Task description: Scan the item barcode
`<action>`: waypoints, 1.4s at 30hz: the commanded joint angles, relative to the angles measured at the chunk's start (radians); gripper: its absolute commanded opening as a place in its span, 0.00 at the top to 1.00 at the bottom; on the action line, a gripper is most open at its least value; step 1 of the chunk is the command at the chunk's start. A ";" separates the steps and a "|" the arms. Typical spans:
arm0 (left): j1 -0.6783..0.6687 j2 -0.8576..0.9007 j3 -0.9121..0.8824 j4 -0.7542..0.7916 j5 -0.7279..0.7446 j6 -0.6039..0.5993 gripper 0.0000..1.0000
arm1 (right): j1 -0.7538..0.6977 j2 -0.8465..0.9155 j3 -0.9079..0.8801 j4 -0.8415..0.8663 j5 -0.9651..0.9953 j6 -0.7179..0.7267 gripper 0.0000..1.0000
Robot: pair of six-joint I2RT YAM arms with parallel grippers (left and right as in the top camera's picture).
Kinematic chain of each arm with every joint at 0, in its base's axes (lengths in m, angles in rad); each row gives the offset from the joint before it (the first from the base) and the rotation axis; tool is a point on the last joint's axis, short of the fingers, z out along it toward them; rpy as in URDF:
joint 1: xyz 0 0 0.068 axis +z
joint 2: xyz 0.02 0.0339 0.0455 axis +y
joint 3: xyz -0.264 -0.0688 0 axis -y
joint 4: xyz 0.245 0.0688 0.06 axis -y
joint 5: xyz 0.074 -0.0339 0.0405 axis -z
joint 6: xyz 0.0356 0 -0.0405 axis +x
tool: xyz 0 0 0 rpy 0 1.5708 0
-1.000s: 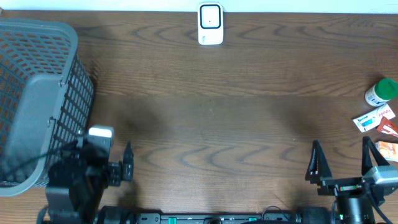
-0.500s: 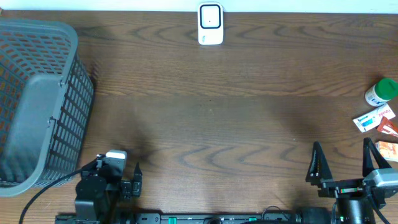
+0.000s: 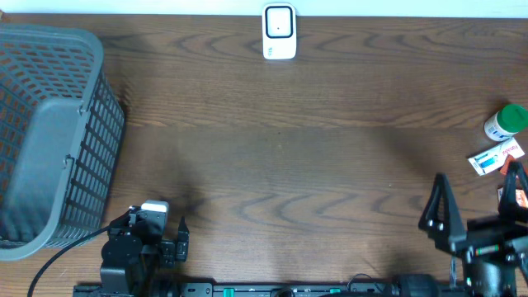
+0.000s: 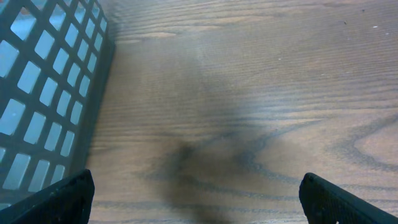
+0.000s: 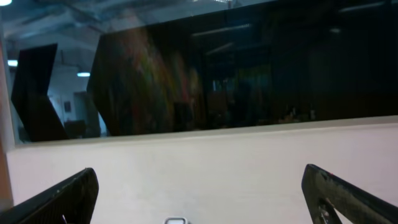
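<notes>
Overhead, the items wait in a cluster at the right edge of the table [image 3: 289, 165]: a green-capped bottle [image 3: 505, 122] farthest, a white and blue box [image 3: 493, 158] just nearer, an orange packet [image 3: 522, 200] nearest. The box lies slantwise, its long axis running from near-left to far-right. The right gripper [image 3: 478, 198] stands just beside the cluster with its jaws spread wide and nothing in them; its right finger overlaps the packets, and the box sits just beyond that fingertip, a little to the left. The left gripper [image 3: 177, 239] is at the near left by the basket [image 3: 49, 140], well apart from the items, so the right arm looks the one to reach. The scanner [image 3: 279, 31] stands at the far edge, about midway across, with bare wood grain between.

From the left wrist, the left gripper [image 4: 202, 205] is wide and empty, only the two fingertips showing in the bottom corners. Below is plain table [image 4: 249, 93], with the basket [image 4: 43, 93] wall at the left. No item shows.

From the right wrist, the right gripper [image 5: 202, 196] is likewise wide and empty. This camera looks level across the room at a pale wall [image 5: 186, 180] and a dark window [image 5: 217, 74]; a small pale shape [image 5: 176, 221] at the bottom edge is too cut off to name. The box is out of this view, so the wrist probably needs to tip downward first.
</notes>
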 commanded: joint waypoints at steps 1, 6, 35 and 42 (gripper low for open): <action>0.004 -0.007 -0.003 -0.001 0.006 0.010 0.01 | 0.014 0.055 0.008 0.023 0.005 0.039 0.01; 0.004 -0.007 -0.003 -0.001 0.006 0.010 0.01 | 0.013 0.078 0.008 -0.041 0.060 0.037 0.01; 0.004 -0.007 -0.003 -0.001 0.006 0.010 0.01 | 0.004 -0.161 -0.534 0.290 0.226 -0.087 0.01; 0.004 -0.007 -0.003 -0.001 0.006 0.010 0.01 | 0.004 -0.184 -0.709 0.290 0.235 -0.087 0.01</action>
